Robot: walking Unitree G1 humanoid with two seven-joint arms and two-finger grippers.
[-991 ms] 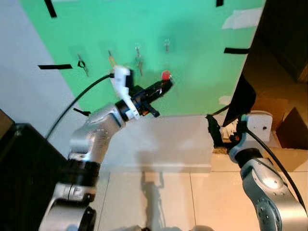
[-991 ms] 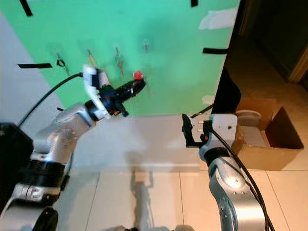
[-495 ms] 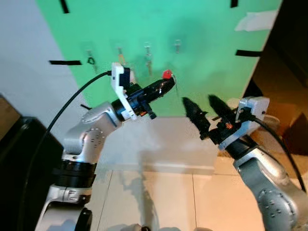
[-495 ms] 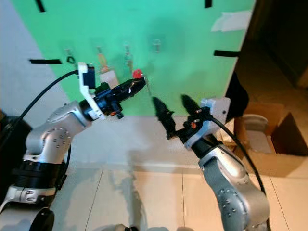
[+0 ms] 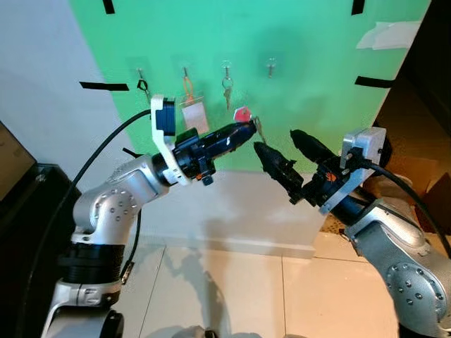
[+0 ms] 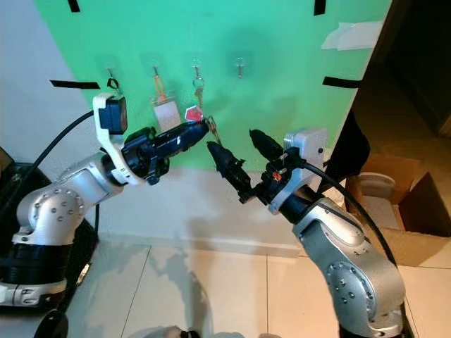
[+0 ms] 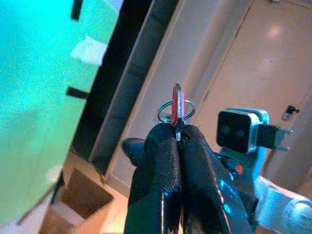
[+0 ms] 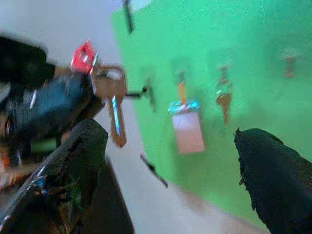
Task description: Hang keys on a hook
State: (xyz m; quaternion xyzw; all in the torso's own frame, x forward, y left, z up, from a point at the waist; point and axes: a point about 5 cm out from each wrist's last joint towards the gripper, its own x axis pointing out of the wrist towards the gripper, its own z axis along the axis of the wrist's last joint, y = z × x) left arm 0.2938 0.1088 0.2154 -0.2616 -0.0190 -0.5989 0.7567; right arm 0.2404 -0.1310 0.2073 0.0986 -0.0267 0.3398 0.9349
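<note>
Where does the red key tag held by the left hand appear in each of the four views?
Left eye view: red key tag at centre, above the left hand.
Right eye view: left of centre.
Left wrist view: upright, above the fingertips.
Right wrist view: upper left.
Shared landmark: green board.

A brass key (image 8: 113, 105) on a ring with a red tag (image 5: 242, 114) is held up below the bare hook (image 5: 270, 67) on the green board (image 5: 310, 77).
</note>
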